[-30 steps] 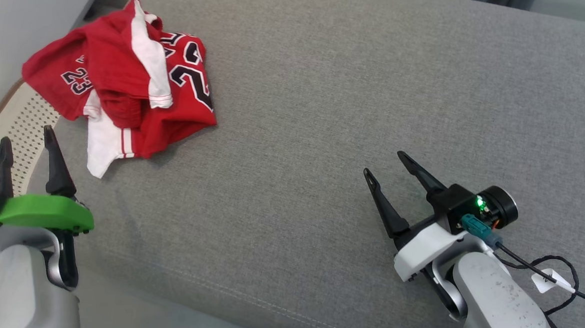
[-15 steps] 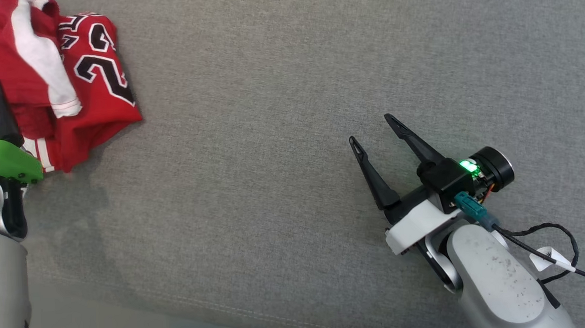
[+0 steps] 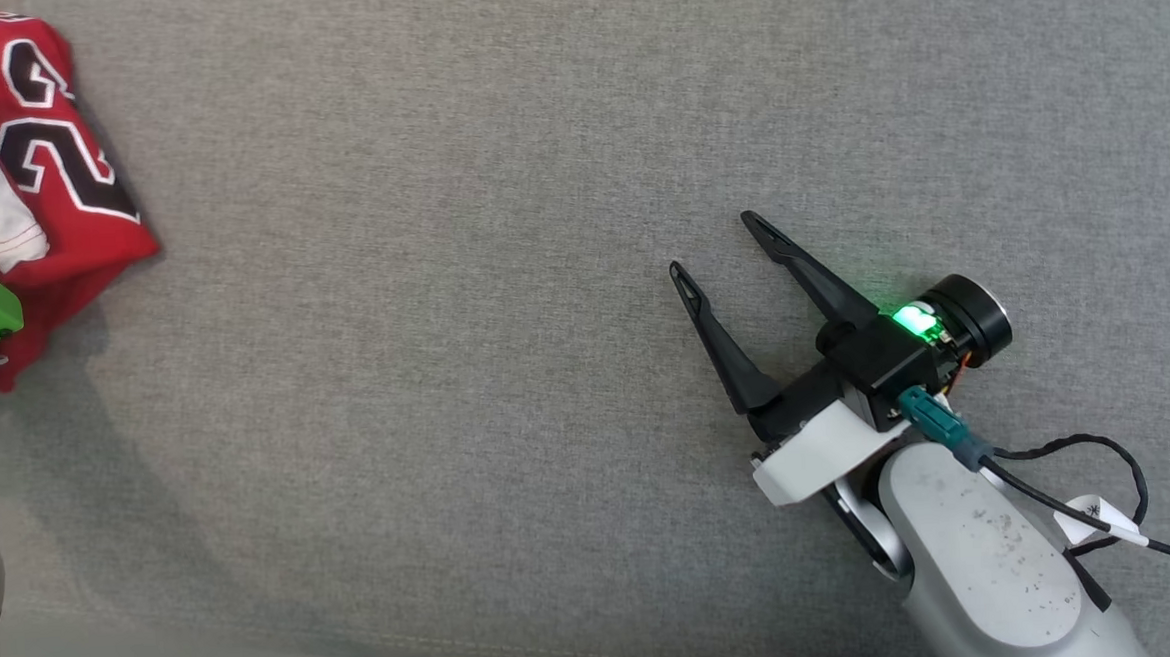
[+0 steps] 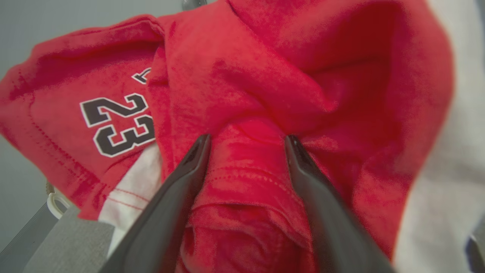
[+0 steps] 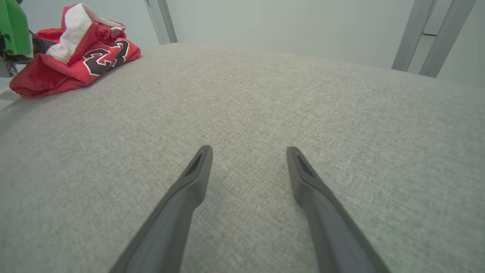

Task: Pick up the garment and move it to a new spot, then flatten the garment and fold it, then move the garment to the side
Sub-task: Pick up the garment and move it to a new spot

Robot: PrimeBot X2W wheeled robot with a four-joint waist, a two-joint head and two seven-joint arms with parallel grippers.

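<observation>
Left gripper [image 4: 247,138] has reached the crumpled red-and-white fabric jersey [image 4: 235,76], jaws apart astride a fold (pickup pending); right gripper [image 3: 713,243] gapes empty

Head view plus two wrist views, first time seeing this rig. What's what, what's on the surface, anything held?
It is a wheeled robot with two arms, each ending in a hand with two long dark fingers. The wide picture comes from a camera on its head, looking down. The other two come from cameras on the wrists, looking along each hand's fingers. On the grey fabric surface lies one thing: a crumpled red and white garment printed with the number 23, at the far left of the head view. The left hand is pushed into it, fingers apart with a bunched red fold between them, so nothing is clamped yet. The right hand is open over bare fabric, holding nothing.
</observation>
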